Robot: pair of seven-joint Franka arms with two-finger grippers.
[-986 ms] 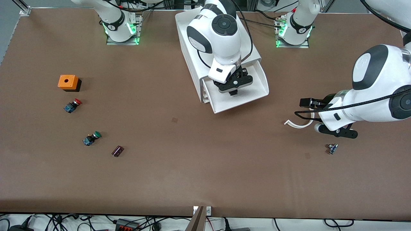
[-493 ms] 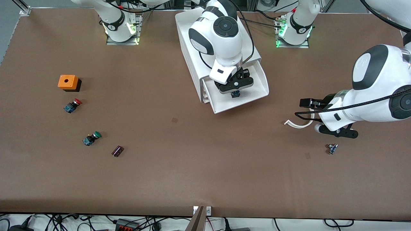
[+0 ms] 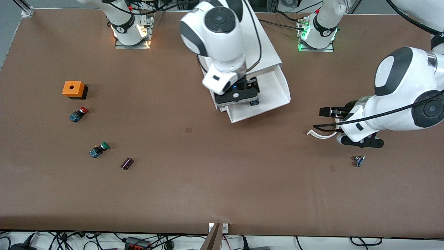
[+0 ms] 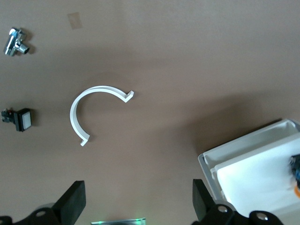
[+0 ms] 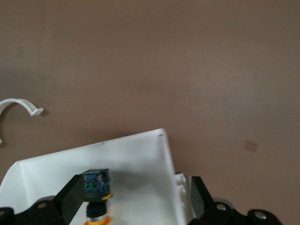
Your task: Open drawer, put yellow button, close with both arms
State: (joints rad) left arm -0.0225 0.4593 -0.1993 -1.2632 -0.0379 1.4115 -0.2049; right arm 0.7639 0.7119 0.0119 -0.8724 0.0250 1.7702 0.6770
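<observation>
The drawer [image 3: 274, 91], the top tray of the white cabinet [image 3: 267, 52], stands pulled out. The yellow button [image 3: 255, 101] lies on its side in the tray, blue-black body and orange cap [image 5: 96, 187], touching nothing but the floor. My right gripper [image 3: 238, 97] hangs open just over the tray, its jaws [image 5: 136, 199] wide apart, one finger [image 5: 70, 194] beside the button. My left gripper [image 3: 344, 126] waits open over bare table toward the left arm's end, with nothing between its jaws [image 4: 137, 208]. The left wrist view also shows the drawer's corner [image 4: 243, 157].
A white C-shaped part [image 3: 321, 134] lies by the left gripper, a small metal fitting [image 3: 359, 160] nearer the camera. Toward the right arm's end are an orange box [image 3: 73, 89], a red button [image 3: 78, 114], a green button [image 3: 99, 149] and a dark purple piece [image 3: 127, 163].
The right gripper has opened and let the yellow button go into the drawer, then risen and shifted toward the right arm's end. The left arm has barely moved.
</observation>
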